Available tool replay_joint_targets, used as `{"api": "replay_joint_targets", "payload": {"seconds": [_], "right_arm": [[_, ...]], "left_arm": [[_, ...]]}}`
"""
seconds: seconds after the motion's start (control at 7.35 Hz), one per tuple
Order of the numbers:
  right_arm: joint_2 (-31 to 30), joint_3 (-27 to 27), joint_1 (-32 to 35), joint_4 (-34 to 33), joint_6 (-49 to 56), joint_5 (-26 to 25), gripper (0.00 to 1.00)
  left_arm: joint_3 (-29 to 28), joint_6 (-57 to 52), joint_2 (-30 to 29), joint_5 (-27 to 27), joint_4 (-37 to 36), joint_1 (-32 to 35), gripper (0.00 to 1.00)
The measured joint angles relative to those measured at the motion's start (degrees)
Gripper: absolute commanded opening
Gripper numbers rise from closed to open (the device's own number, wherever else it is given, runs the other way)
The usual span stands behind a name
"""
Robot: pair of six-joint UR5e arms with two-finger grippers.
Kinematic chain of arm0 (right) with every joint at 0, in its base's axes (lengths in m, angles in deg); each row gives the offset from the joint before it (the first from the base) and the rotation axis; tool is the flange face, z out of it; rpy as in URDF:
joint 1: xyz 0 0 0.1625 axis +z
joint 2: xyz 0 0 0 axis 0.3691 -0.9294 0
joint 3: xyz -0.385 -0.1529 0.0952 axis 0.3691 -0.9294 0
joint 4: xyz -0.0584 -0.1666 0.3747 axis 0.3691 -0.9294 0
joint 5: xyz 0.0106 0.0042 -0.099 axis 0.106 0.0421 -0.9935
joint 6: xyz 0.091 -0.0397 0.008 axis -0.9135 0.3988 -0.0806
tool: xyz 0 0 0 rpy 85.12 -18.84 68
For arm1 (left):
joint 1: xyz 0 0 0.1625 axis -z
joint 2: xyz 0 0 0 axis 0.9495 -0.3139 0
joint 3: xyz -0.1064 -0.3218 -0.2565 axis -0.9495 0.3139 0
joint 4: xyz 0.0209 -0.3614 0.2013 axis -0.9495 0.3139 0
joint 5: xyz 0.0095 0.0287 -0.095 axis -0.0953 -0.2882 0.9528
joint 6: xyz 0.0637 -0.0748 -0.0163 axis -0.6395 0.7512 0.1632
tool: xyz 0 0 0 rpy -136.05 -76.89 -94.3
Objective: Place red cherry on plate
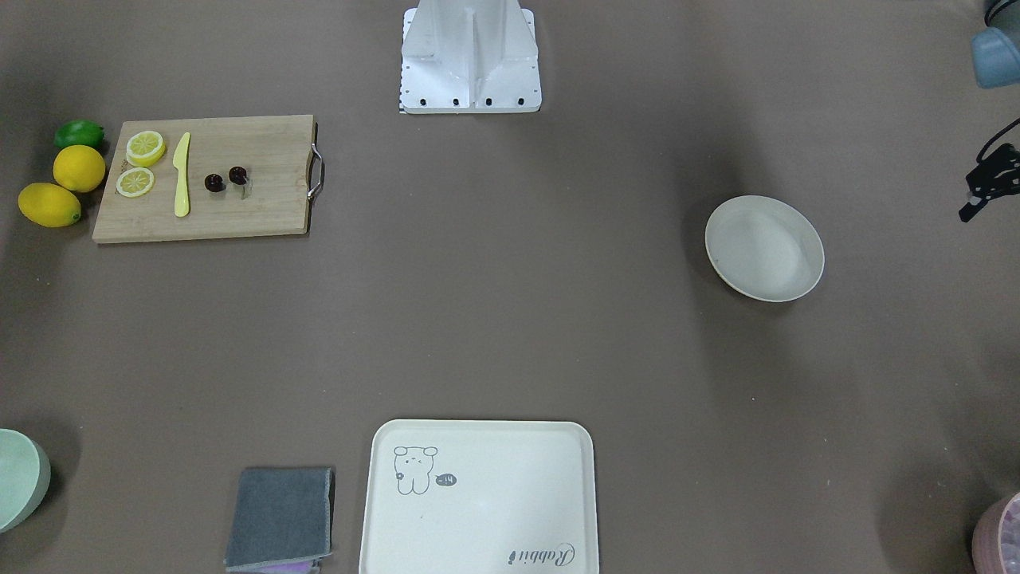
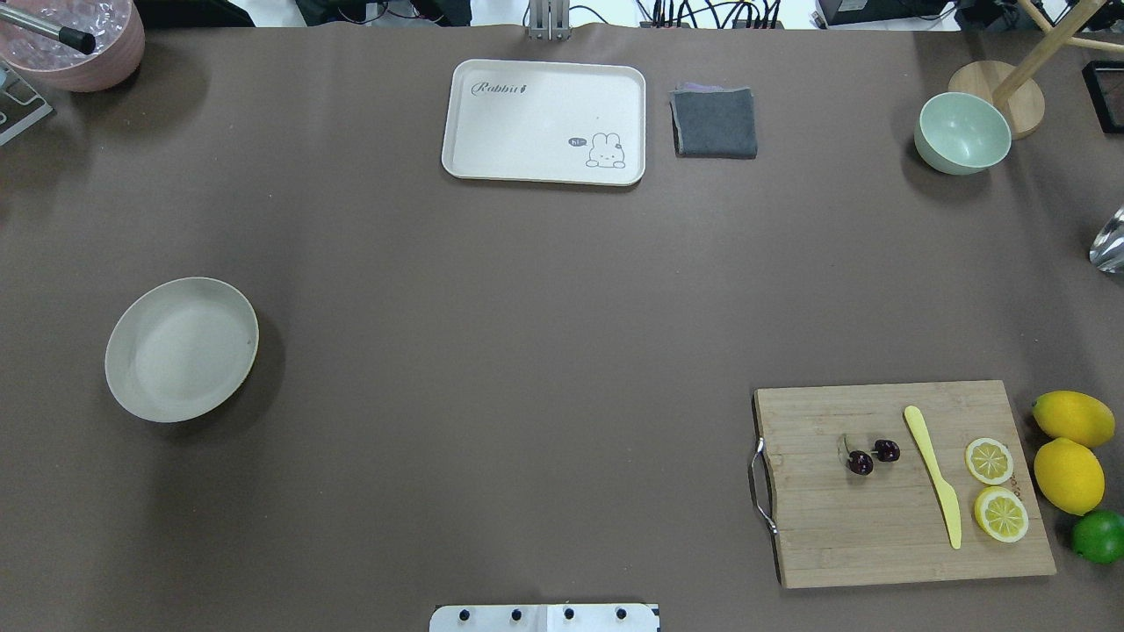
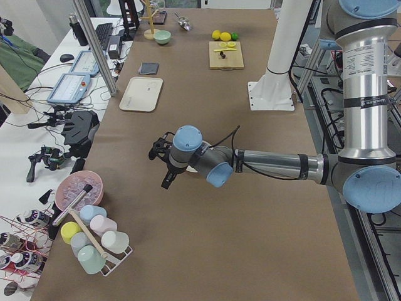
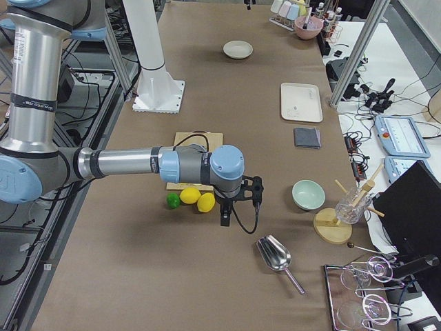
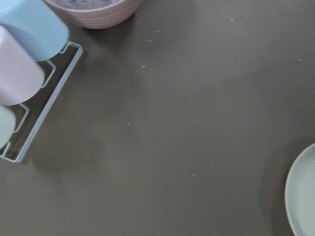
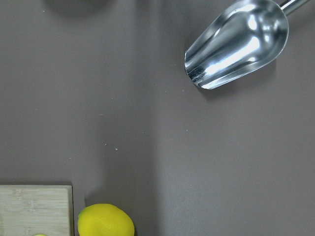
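Observation:
The red cherry (image 2: pixel 872 456), a dark pair on green stems, lies on the wooden cutting board (image 2: pixel 843 544) at the robot's right; it also shows in the front view (image 1: pixel 225 179). The off-white plate (image 2: pixel 182 349) sits bare far off at the robot's left (image 1: pixel 765 249), and its rim (image 5: pixel 301 196) shows in the left wrist view. My left gripper (image 3: pixel 160 166) hovers beyond the plate near the table's left end, and its black body (image 1: pixel 988 182) shows at the front view's edge; it is open. My right gripper (image 4: pixel 238 203) hangs past the lemons, away from the cherry, its jaws open.
The board carries a yellow knife (image 2: pixel 933 474) and two lemon slices (image 2: pixel 989 460). Lemons (image 2: pixel 1069 474) and a lime (image 2: pixel 1098 536) lie beside it. A cream tray (image 2: pixel 544 121), grey cloth (image 2: pixel 714 122), green bowl (image 2: pixel 962 133), metal scoop (image 6: pixel 236 44) and pink bowl (image 2: pixel 75 44) line the far side.

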Motion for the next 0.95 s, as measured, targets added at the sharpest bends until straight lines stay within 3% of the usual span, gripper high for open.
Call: {"api": "replay_joint_targets", "payload": {"seconds": [0.27, 0.54, 0.82, 0.95], "right_arm": [[0.0, 0.1, 0.0, 0.1, 0.0, 0.0, 1.00], [0.0, 0.3, 0.0, 0.1, 0.0, 0.1, 1.00], [0.3, 0.3, 0.0, 0.1, 0.1, 0.1, 1.00], [0.5, 0.2, 0.0, 0.0, 0.1, 0.1, 1.00]], "left_arm": [[-5.0, 14.9, -0.8, -2.7, 13.2, -6.0, 0.98], [-9.9, 28.3, -1.5, -9.9, 25.9, -15.0, 0.98], [-11.6, 35.8, -1.6, -16.7, 30.9, -23.0, 0.97], [-12.4, 36.6, -1.6, -17.6, 31.4, -24.4, 0.83]]}}
